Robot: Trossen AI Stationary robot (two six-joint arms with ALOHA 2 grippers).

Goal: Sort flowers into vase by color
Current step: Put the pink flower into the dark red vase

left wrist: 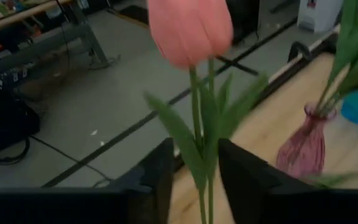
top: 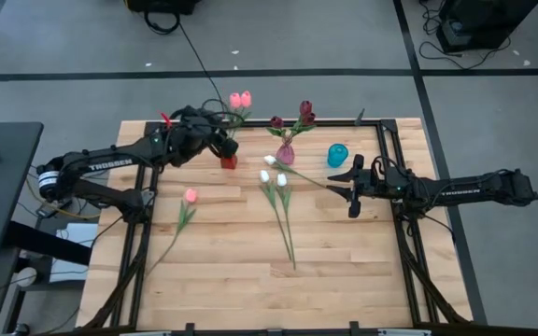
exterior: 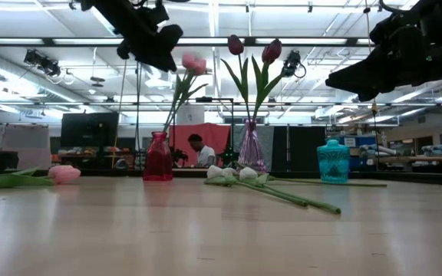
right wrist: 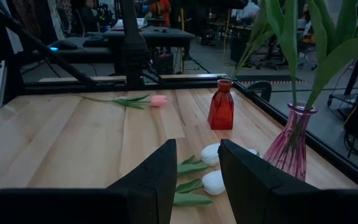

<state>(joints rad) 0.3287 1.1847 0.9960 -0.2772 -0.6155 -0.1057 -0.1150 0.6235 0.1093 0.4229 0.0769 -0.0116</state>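
Note:
Two pink flowers (top: 241, 99) stand with their stems in a red vase (top: 229, 161) at the far side. My left gripper (left wrist: 194, 171) is open high above that vase. Its fingers stand on either side of the pink stems (left wrist: 196, 124), below the head (left wrist: 188, 28). Dark red flowers (top: 304, 112) stand in a pink glass vase (top: 286, 154). A teal vase (top: 337, 155) holds nothing. White flowers (top: 274, 177) lie on the table's middle, and one pink flower (top: 191, 195) lies to the left. My right gripper (right wrist: 197, 168) hangs open at the right, above the table.
The three vases stand in a row along the table's far side, close to one another. The long stems (top: 286, 233) of two of the white flowers run toward the near edge. A black frame (top: 390, 140) borders the table. A person (exterior: 200, 149) sits in the room behind.

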